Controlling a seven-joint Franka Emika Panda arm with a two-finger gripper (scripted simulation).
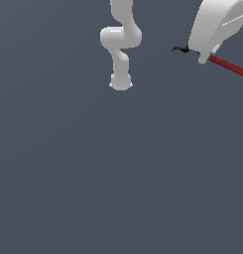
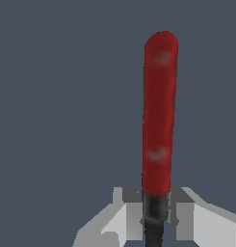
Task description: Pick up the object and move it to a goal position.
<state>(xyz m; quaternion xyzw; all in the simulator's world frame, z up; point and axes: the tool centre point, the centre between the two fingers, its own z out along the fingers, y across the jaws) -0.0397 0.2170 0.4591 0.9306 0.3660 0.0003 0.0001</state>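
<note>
Exterior and wrist views of a single moment. In the exterior view we see the arm (image 1: 121, 44) rising from its base at upper centre, and the end effector (image 1: 206, 55) at the upper right of that view, its white housing largely hiding its fingers. The tool (image 1: 227, 65) passes through the end effector: its red handle projects to the exterior view's right and slightly downward, while its black head (image 1: 181, 49) emerges on the exterior view's left. In the wrist view we see the two grey fingers (image 2: 184, 214) standing on either side of the black shaft (image 2: 154, 212), just where it meets the red handle (image 2: 159, 116); both fingers touch the shaft, so we read the end effector as clamped on the tool. The handle extends straight away from the fingers. The dark grey tabletop (image 1: 118, 173) fills the background of both views; we cannot tell whether the tool touches it.
</note>
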